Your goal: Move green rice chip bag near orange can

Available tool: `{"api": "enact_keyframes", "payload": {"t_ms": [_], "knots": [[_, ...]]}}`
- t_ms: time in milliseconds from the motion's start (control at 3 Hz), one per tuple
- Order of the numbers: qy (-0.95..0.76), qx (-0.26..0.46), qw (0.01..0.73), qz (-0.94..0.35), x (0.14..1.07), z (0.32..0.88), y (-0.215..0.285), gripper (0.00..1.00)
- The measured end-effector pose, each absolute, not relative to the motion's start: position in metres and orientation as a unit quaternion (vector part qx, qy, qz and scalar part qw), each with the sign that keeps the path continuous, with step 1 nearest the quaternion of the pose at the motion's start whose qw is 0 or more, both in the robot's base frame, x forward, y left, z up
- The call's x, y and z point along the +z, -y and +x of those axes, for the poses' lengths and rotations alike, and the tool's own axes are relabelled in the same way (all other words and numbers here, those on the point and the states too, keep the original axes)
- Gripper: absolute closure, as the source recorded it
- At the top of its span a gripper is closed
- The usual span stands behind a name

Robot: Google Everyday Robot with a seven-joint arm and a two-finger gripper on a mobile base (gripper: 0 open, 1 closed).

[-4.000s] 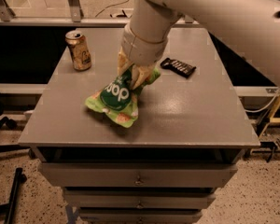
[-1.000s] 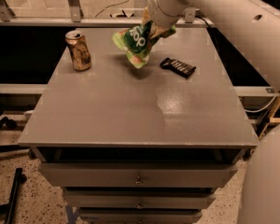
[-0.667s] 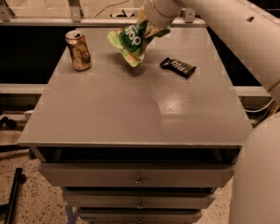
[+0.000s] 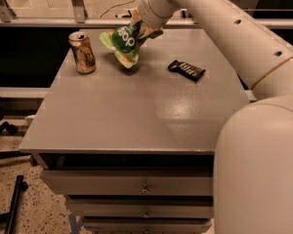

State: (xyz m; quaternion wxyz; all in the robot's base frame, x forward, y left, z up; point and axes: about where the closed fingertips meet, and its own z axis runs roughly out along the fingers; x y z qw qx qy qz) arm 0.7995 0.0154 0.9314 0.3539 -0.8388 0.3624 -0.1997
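The green rice chip bag [image 4: 123, 44] hangs tilted from my gripper [image 4: 142, 29], which is shut on its upper right edge. The bag's lower end is just above or touching the table top at the back, a short way right of the orange can [image 4: 82, 52]. The can stands upright near the table's back left corner. My white arm reaches in from the right across the back of the table.
A small flat black wrapped bar [image 4: 186, 69] lies on the grey table [image 4: 136, 111] right of the bag. The table has drawers below its front edge. A railing runs behind the table. A dark chair base sits on the floor at the left.
The gripper has carried the bag from the table's middle up to the back, and over the last second further left toward the can.
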Motion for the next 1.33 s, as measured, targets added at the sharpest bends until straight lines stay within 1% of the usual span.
{"api": "enact_keyframes", "payload": {"t_ms": [667, 1333], "knots": [[-0.348, -0.174, 0.368, -0.845, 0.919, 0.81, -0.037, 1.0], [-0.346, -0.167, 0.367, -0.847, 0.911, 0.811, -0.043, 0.56]]}}
